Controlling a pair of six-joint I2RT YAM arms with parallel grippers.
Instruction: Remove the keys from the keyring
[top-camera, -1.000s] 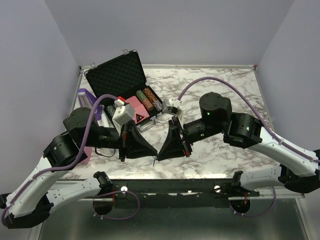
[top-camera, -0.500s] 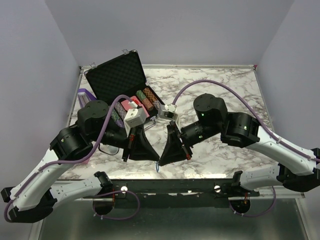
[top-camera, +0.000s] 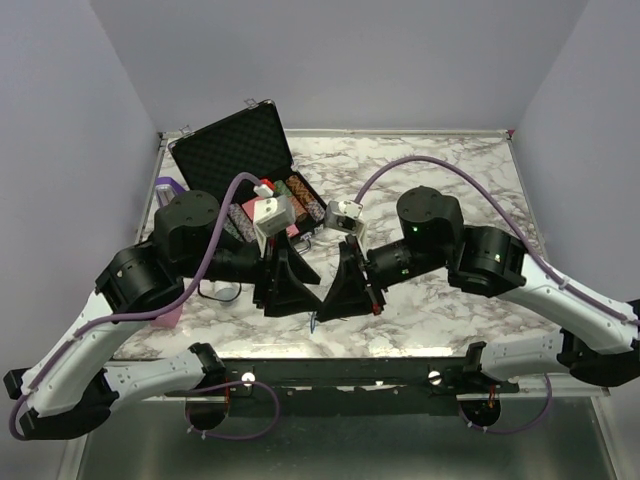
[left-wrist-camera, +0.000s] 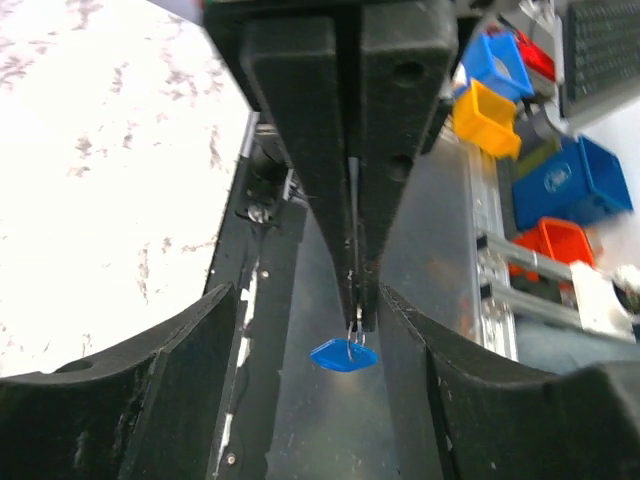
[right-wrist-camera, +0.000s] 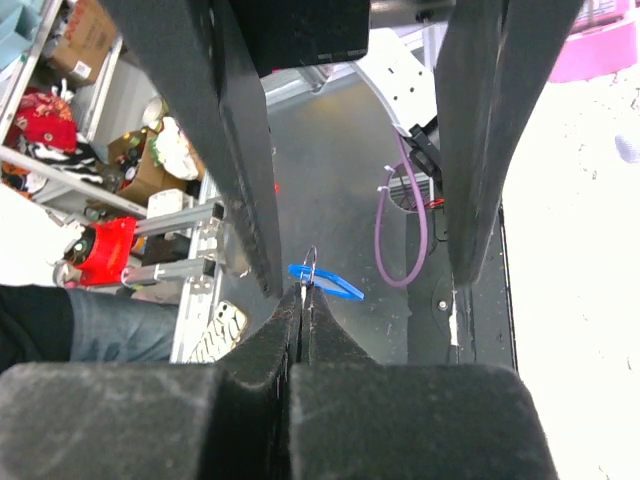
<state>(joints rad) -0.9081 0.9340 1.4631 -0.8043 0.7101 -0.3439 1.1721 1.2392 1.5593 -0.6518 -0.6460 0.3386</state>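
Observation:
The keyring (right-wrist-camera: 312, 262) is a thin metal ring carrying a blue tag (right-wrist-camera: 328, 281). My right gripper (right-wrist-camera: 303, 292) is shut on the ring, which sticks out past its fingertips. In the left wrist view the blue tag (left-wrist-camera: 344, 355) hangs below the right gripper's closed fingers (left-wrist-camera: 352, 200). My left gripper (left-wrist-camera: 310, 300) is open, one finger on each side of those fingers and touching nothing. From above, the left gripper (top-camera: 300, 298) and right gripper (top-camera: 325, 308) meet tip to tip, with the keyring (top-camera: 314, 321) below them. I cannot make out the keys.
An open black case (top-camera: 235, 150) with poker chips (top-camera: 298, 195) lies at the back left of the marble table (top-camera: 450, 170). A purple object (top-camera: 170, 190) sits at the left edge. Both grippers hover by the table's front edge (top-camera: 330, 352).
My left gripper has opened from shut. The left arm moved right and towards the right gripper, so its fingers now straddle that gripper's tips. The right gripper stayed shut on the ring.

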